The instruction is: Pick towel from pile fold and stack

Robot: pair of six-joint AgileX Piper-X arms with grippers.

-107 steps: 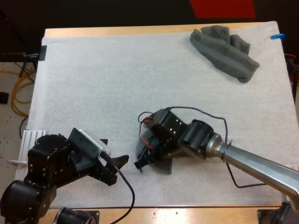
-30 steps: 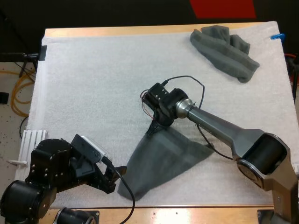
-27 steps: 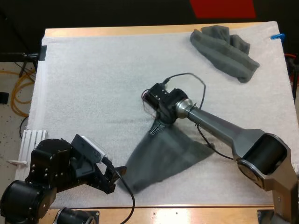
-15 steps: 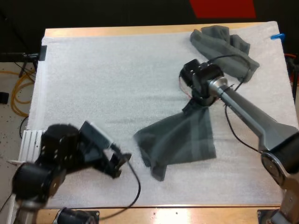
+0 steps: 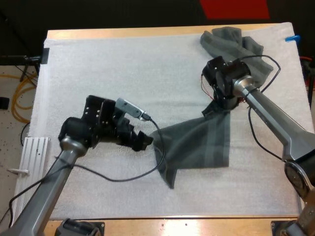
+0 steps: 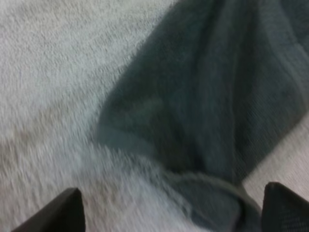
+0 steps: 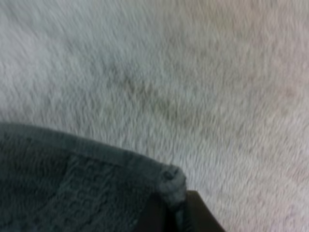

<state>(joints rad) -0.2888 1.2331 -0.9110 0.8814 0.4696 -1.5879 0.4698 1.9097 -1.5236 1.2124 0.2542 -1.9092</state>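
Observation:
A dark grey-green towel lies partly spread on the white mat, one corner lifted. My right gripper is shut on that raised corner, and in the right wrist view the towel's hem is pinched at my gripper. My left gripper is at the towel's left edge, well above the mat. In the left wrist view its fingers stand wide apart, open, with the towel's near corner between them. A crumpled towel lies at the back right, partly behind my right arm.
The wooden table edge runs along the far side. A white ribbed block sits off the mat's left front edge. Yellow cable lies on the floor to the left.
My right gripper has carried the towel corner back and to the right, stretching the cloth out. My left arm has swung from the front left corner forward to the towel's left edge.

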